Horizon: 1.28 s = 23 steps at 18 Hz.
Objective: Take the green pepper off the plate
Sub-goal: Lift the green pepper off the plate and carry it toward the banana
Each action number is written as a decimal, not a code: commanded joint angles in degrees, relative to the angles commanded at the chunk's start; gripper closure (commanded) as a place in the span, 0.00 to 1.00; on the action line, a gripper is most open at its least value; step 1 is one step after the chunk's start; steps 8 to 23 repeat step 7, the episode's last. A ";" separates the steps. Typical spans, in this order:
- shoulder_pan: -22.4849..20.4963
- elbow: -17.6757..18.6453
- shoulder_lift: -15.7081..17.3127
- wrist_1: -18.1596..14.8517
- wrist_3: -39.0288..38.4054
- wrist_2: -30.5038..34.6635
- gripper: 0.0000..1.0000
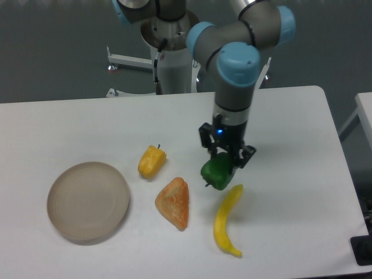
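The green pepper (217, 172) is glossy and bright green, right of the table's middle, far from the plate. My gripper (224, 157) comes down from above with its fingers around the pepper's top, shut on it. The pepper hangs well above the table. The plate (87, 201) is a round beige dish at the front left, and nothing lies in it.
A yellow pepper (151, 161) sits left of the gripper. An orange wedge-shaped toy (174, 203) lies in front of it. A yellow banana (227, 221) lies just below the green pepper. The robot base (170, 52) stands behind the table.
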<state>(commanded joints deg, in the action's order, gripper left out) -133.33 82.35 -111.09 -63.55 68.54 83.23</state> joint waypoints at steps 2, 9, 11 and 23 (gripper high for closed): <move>-0.53 0.09 0.26 -0.09 2.02 1.14 0.72; -1.32 0.79 0.35 0.18 2.74 1.85 0.72; -1.32 0.79 0.35 0.18 2.74 1.85 0.72; -1.32 0.79 0.35 0.18 2.74 1.85 0.72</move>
